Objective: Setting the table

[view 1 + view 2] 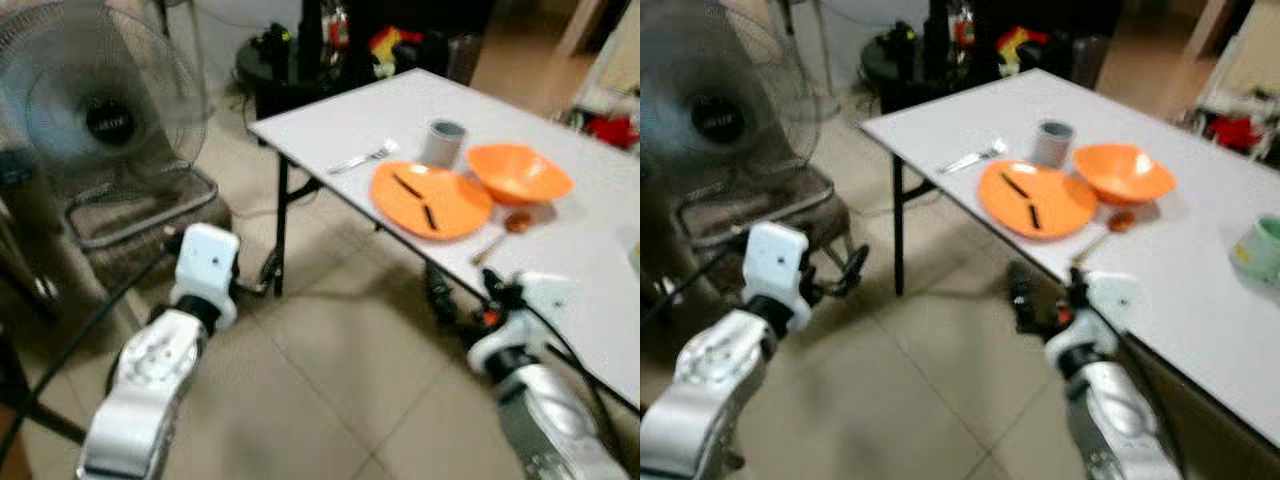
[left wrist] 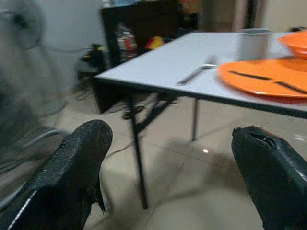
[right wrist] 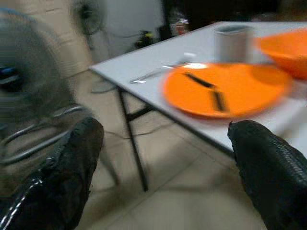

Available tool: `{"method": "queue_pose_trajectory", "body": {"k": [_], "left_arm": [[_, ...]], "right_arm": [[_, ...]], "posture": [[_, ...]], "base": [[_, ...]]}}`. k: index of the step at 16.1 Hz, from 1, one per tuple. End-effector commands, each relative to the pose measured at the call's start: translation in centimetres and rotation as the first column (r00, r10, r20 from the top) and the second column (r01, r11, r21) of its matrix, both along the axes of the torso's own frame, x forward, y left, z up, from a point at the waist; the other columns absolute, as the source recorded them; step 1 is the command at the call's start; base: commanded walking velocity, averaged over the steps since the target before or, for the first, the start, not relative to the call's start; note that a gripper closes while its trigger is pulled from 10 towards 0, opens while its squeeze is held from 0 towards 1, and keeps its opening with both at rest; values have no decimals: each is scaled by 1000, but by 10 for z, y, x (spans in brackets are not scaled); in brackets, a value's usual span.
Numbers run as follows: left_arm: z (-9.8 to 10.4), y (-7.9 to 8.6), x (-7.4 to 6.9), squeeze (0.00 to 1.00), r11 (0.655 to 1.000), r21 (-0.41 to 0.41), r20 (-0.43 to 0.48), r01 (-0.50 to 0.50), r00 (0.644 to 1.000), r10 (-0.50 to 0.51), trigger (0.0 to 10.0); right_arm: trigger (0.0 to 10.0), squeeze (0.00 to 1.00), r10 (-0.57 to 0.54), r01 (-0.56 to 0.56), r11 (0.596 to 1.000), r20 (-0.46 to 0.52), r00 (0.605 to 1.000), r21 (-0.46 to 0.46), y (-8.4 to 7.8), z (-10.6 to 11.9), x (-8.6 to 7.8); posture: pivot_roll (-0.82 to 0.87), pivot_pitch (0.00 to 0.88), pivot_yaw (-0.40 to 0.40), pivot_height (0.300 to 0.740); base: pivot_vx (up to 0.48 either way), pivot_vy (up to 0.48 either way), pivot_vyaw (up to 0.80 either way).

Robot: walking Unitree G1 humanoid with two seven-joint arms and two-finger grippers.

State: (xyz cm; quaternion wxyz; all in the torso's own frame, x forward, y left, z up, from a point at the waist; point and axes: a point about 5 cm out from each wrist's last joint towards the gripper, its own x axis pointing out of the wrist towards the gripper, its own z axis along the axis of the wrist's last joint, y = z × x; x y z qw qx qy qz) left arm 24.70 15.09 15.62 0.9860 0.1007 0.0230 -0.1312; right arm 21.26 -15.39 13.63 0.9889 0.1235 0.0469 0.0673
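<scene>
A white table (image 1: 330,115) carries an orange plate (image 1: 430,200) with two short black sticks on it. Beside the plate are an orange bowl (image 1: 518,172), a grey cup (image 1: 444,142), a silver fork (image 1: 362,157) and a brownish spoon (image 1: 505,230). My left gripper (image 1: 843,273) hangs over the tiled floor to the left of the table, open, its fingers (image 2: 81,163) wide apart with nothing between them. My right gripper (image 1: 1028,297) is by the table's near edge, higher than the table top. It is open too, and its fingers (image 3: 273,167) hold nothing.
A standing fan (image 1: 95,100) and a metal-framed chair (image 1: 140,205) are at the left. Dark clutter (image 1: 330,40) sits behind the table's far corner. A pale green cup (image 1: 1260,248) stands on the table at the right. Black table legs (image 1: 282,225) stand ahead.
</scene>
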Motion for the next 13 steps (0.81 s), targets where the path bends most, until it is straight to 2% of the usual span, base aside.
{"method": "queue_pose_trajectory", "body": {"k": [1,13], "left_arm": [[1,-1,0,0,1000,-8,1,0,1000,0,10000],[2,1,0,0,1000,-13,2,-11,1000,11,10000]], "right_arm": [[10000,0,-10,10,1000,15,1000,-6,-4,4,1],[10000,0,-14,14,1000,12,1000,-8,-5,3,4]], "posture": [[59,0,-41,740],[65,0,-47,740]], "base": [[0,304,800],[0,299,800]]}}
